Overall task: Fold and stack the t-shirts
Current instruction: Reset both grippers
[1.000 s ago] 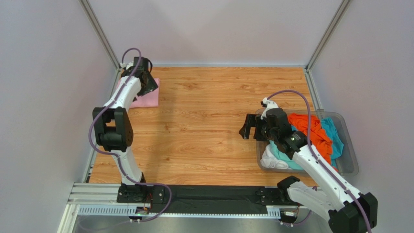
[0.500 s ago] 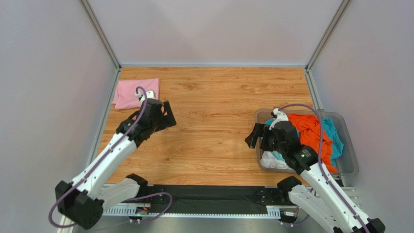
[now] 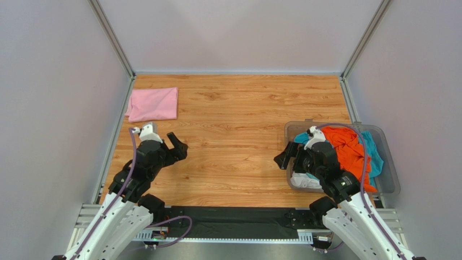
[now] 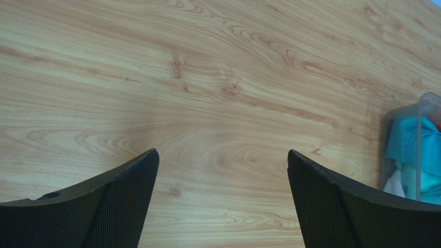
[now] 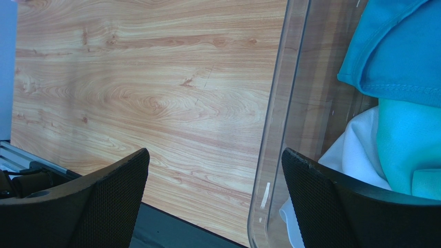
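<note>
A folded light pink t-shirt (image 3: 153,103) lies flat at the table's far left corner. An orange t-shirt (image 3: 350,149), teal shirts (image 3: 373,151) and a white one (image 3: 303,179) lie heaped in the clear plastic bin (image 3: 390,181) at the right. In the right wrist view the teal cloth (image 5: 398,51) and white cloth (image 5: 357,150) show inside the bin wall (image 5: 274,129). My left gripper (image 3: 178,148) is open and empty over bare wood, well short of the pink shirt. My right gripper (image 3: 286,156) is open and empty, straddling the bin's left wall.
Grey walls with metal corner posts close in the wooden table (image 3: 238,124) on three sides. A black strip and rail (image 3: 233,219) run along the near edge between the arm bases. The bin also shows at the right edge of the left wrist view (image 4: 414,150).
My left arm has drawn back from the pink shirt at the far left corner to the near left, leaving the shirt folded there. My right gripper has pulled back toward the bin's near left wall.
</note>
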Motion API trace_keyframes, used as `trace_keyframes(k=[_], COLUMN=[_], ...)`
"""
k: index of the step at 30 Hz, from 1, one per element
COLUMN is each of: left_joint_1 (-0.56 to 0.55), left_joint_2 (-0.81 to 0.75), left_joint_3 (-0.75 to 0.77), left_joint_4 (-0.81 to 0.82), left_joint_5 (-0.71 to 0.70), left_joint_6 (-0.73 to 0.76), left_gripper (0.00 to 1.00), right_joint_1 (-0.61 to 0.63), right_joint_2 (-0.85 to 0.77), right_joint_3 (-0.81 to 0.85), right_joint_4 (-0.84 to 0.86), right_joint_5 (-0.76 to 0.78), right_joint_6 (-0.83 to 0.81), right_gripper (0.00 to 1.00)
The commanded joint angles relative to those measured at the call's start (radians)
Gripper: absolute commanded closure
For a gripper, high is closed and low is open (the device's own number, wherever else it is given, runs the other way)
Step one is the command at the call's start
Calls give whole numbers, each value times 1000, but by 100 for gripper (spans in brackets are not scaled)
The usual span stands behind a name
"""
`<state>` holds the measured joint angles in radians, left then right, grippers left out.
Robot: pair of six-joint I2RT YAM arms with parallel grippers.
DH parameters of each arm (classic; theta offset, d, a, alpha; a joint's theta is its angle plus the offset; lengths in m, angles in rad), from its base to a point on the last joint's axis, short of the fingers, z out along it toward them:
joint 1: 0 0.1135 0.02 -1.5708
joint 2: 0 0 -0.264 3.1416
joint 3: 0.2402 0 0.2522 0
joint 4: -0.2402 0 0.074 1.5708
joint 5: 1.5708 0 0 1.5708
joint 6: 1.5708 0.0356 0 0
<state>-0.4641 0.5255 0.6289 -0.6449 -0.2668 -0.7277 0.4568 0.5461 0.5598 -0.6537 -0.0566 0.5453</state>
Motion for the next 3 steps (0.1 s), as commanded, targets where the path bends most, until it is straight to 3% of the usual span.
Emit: trace_keyframes(k=[1, 3], left_joint_1=[-1, -1], left_joint_2=[4, 22], left_joint_3=[31, 40], left_joint_4=[-1, -33], left_joint_5=[12, 17], left_joint_6=[-19, -22], left_gripper=[0, 0], right_joint_1=[-3, -3], right_joint_2=[2, 15], right_joint_3=[8, 15], right_joint_4=[23, 25], right_joint_5=[-5, 9], right_joint_6=[-7, -8], right_gripper=[0, 0])
